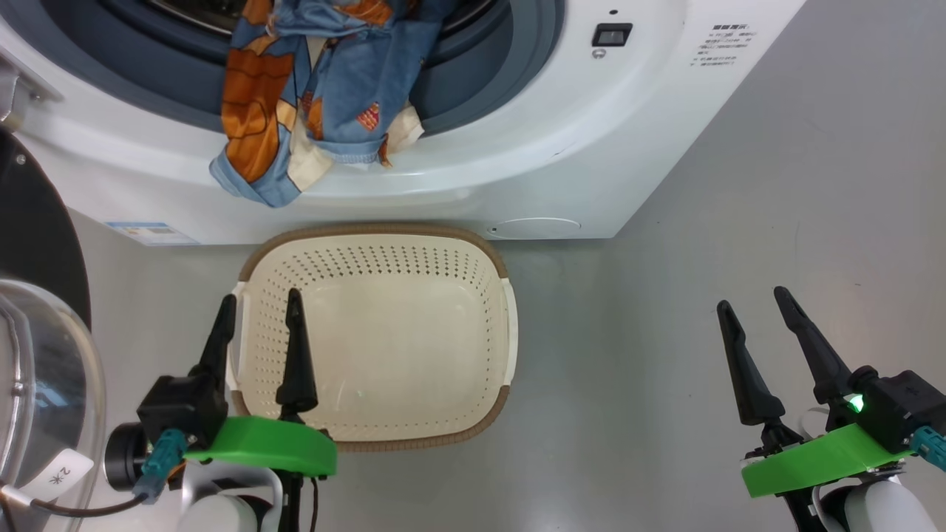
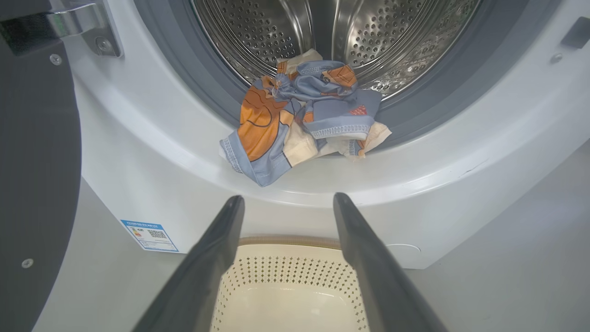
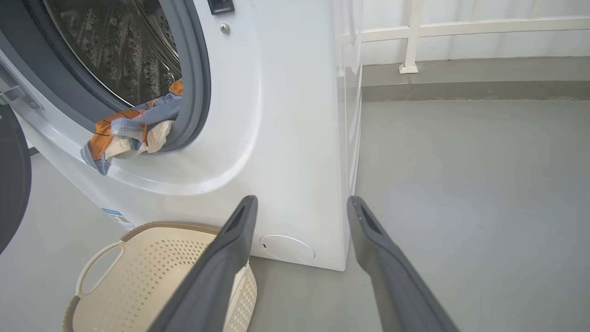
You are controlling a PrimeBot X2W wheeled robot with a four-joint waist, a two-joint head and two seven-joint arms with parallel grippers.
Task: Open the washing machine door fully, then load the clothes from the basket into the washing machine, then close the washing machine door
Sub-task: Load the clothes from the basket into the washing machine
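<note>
The clothes [image 1: 310, 96], light blue with orange-brown prints and some cream cloth, hang out of the washing machine [image 1: 576, 148] mouth, draped over the grey gasket and white front rim [image 2: 295, 124]. The cream basket [image 1: 384, 332] stands on the floor just below, with nothing inside. The washing machine door [image 1: 33, 244] is swung open at the left, its glass bowl toward me. My left gripper [image 1: 259, 307] is open above the basket's left edge. My right gripper [image 1: 754, 299] is open over bare floor to the right. Neither holds anything.
Grey floor [image 1: 776, 222] stretches right of the machine. A white railing [image 3: 415, 37] and a low kerb run behind it in the right wrist view. A blue label [image 2: 150, 235] sits on the machine's lower front, and the door's metal hinge [image 2: 87, 27] at upper left.
</note>
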